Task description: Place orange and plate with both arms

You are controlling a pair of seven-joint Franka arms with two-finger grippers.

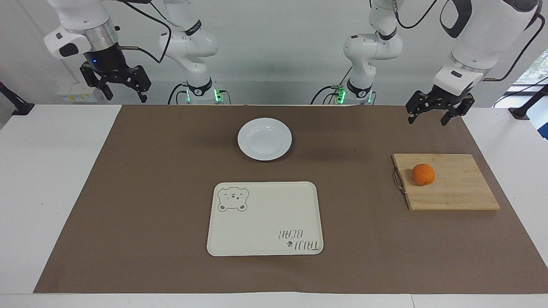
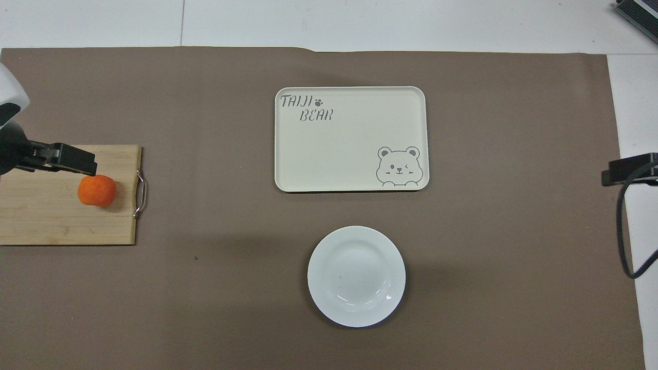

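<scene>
With nothing grasped yet, the open left pincer [image 1: 429, 114] and open right pincer [image 1: 124, 88] are hovering; next, judging by layout, the left needs lowering onto the orange [image 1: 423, 174], lying on the cutting board [image 1: 458, 192] at three o'clock of the plate [image 1: 264, 139].

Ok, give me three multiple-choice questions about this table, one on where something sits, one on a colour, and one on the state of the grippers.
1. Where is the orange?
A. on the wooden cutting board
B. on the plate
C. on the tray

2. What colour is the plate?
A. blue
B. white
C. black

3. What do the left gripper and right gripper hold?
A. the orange
B. the plate
C. nothing, both open

Answers: 1 A, the fruit rests on the board near its metal handle. 2 B, the dish is glossy white. 3 C, both hang open above the table, clear of everything.
</scene>
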